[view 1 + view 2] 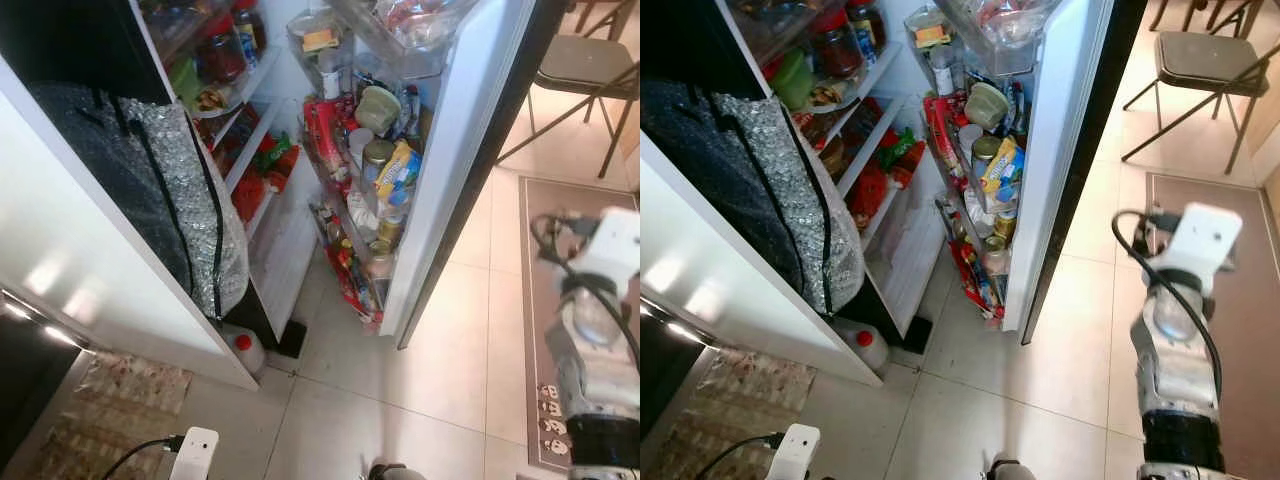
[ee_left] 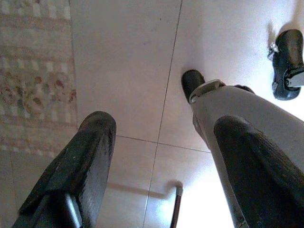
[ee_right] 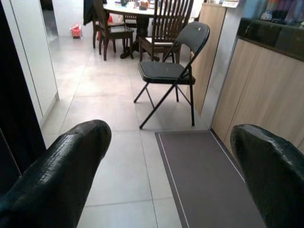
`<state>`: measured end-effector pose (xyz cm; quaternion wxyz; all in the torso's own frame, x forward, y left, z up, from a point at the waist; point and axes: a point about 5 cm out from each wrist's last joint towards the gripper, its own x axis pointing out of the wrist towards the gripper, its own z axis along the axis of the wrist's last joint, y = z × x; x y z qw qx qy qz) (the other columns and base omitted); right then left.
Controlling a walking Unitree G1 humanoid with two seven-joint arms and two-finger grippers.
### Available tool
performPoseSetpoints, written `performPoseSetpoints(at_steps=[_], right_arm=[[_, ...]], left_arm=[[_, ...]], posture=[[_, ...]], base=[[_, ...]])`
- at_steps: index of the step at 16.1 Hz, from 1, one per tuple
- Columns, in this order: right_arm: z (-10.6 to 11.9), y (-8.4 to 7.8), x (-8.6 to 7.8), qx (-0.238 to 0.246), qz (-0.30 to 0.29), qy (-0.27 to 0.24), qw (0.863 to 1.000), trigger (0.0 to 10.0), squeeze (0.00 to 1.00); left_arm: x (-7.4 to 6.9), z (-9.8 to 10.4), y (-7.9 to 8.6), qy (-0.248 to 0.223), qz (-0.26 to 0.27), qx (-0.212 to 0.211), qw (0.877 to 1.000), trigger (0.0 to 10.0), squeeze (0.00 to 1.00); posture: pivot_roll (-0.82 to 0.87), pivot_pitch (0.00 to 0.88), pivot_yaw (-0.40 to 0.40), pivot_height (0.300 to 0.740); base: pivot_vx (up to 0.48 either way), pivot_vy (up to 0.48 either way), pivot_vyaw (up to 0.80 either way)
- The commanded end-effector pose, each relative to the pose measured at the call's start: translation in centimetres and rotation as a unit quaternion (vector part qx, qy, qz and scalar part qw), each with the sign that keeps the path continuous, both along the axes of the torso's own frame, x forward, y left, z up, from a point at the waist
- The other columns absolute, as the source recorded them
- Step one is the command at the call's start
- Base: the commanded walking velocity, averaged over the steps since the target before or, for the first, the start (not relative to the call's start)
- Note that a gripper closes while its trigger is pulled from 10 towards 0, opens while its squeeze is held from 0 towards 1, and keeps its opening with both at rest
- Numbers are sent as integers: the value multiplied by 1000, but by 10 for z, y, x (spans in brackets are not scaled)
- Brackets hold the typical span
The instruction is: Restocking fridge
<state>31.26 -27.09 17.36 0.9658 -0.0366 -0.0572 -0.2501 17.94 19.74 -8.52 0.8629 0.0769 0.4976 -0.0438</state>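
The fridge stands open ahead of me, its inner shelves packed with jars, a green tub and red packets. The open door carries racks crowded with jars, cans and packets. A white bottle with a red cap rests on the floor at the fridge's foot. My right arm is raised at the right, away from the door. My right gripper is open and empty, facing a chair. My left gripper hangs low, open and empty, above the tiled floor beside my own leg.
A silvery padded bag hangs between the white panel and the fridge. A black folding chair stands at the back right, with a brown mat below it. A patterned rug lies at the lower left. Wooden cabinets flank the right.
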Motion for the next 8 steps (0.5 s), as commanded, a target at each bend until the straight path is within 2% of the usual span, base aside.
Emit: performPoseSetpoints(at_steps=[1, 4, 6, 8], right_arm=[[10, 4, 2, -5, -3, -13, 1000, 10000, 0], [28, 19, 18, -18, 36, -20, 999, 10000, 0], [29, 20, 24, -14, 40, -12, 999, 10000, 0], [28, 25, 37, -1, 64, 6, 998, 10000, 0]], left_arm=[[-11, -4, 7, 20, 8, 6, 1000, 10000, 0], [-10, -4, 7, 19, 8, 7, 1000, 10000, 0], [-9, -3, 7, 19, 9, 7, 1000, 10000, 0], [-9, -3, 7, 18, 10, 7, 1000, 10000, 0]], posture=[[-130, 144, 85, 740], [-129, 154, 90, 740], [-126, 157, 92, 740], [-126, 158, 95, 740]], base=[[0, 0, 0], [0, 0, 0], [0, 0, 0], [0, 0, 0]])
